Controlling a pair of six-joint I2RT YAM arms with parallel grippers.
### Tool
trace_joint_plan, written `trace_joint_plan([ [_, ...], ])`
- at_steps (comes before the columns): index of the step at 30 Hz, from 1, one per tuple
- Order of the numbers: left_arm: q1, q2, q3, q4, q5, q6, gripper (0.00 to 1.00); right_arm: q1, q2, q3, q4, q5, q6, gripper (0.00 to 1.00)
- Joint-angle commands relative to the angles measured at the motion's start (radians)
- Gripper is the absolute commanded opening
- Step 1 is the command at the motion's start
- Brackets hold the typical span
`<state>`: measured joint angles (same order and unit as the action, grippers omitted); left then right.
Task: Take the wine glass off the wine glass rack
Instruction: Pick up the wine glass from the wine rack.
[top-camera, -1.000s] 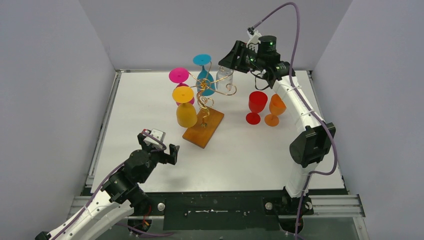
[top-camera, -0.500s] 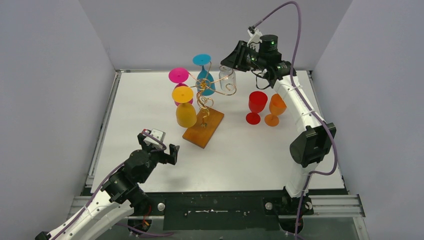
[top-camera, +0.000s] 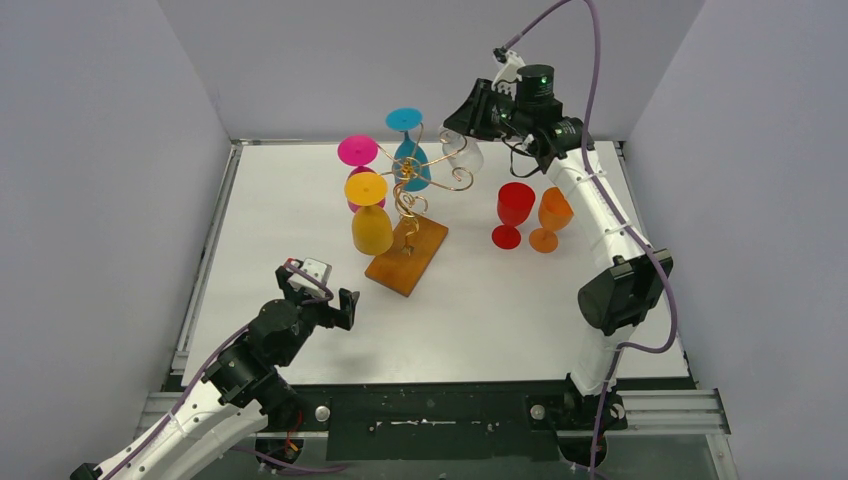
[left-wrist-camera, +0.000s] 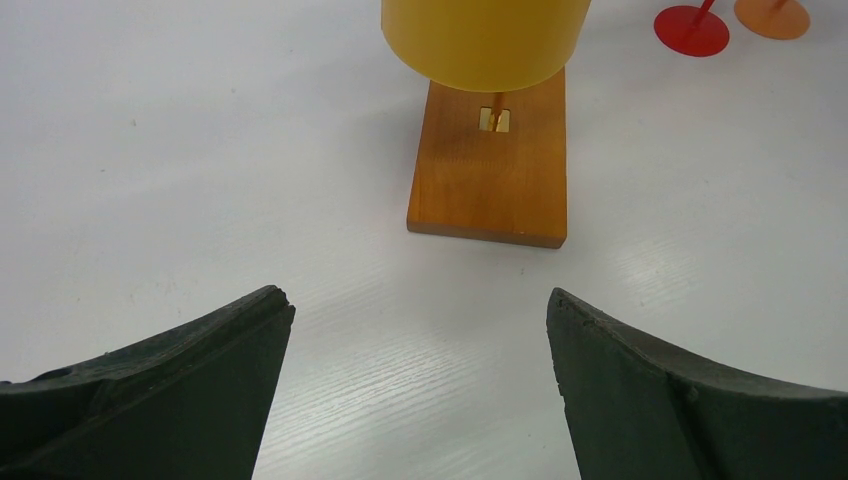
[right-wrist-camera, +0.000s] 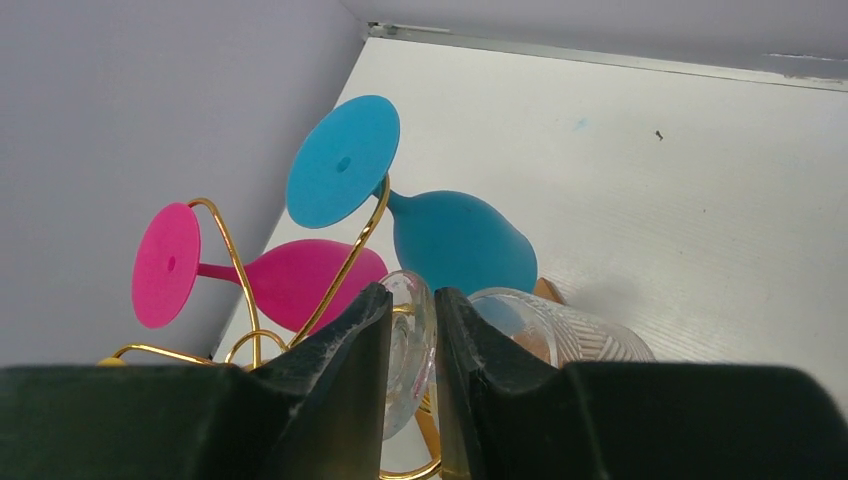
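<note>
Since a second ago, the clear wine glass (top-camera: 464, 153) has been tilted at the right-hand side of the wine glass rack (top-camera: 408, 200), its foot clamped between the fingers of the right gripper (right-wrist-camera: 412, 305); whether it is free of the wire cannot be told. The left gripper (left-wrist-camera: 415, 300) is held spread wide in front of the rack's wooden base (left-wrist-camera: 490, 180)
</note>
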<state>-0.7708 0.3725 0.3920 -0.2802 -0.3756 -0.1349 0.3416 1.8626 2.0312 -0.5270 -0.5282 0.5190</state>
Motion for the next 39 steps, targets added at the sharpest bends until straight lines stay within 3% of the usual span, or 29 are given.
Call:
trace_joint_plan([
  [1,0.002,0.002,0.038,0.057,0.026,0.017,0.97,0.002,0.003,0.044,-0.013,0.036,-0.039,0.19],
  [11,0.002,0.008,0.039,0.058,0.030,0.017,0.97,0.001,-0.019,0.016,0.015,-0.004,0.010,0.00],
  [16,0.002,0.008,0.039,0.057,0.031,0.017,0.97,-0.008,-0.035,-0.004,0.079,-0.064,0.074,0.00],
  [23,0.002,0.015,0.038,0.064,0.035,0.018,0.97,-0.069,-0.123,-0.164,0.297,-0.162,0.268,0.00],
  [39,0.002,0.035,0.039,0.062,0.043,0.018,0.97,-0.128,-0.167,-0.266,0.461,-0.320,0.402,0.00],
])
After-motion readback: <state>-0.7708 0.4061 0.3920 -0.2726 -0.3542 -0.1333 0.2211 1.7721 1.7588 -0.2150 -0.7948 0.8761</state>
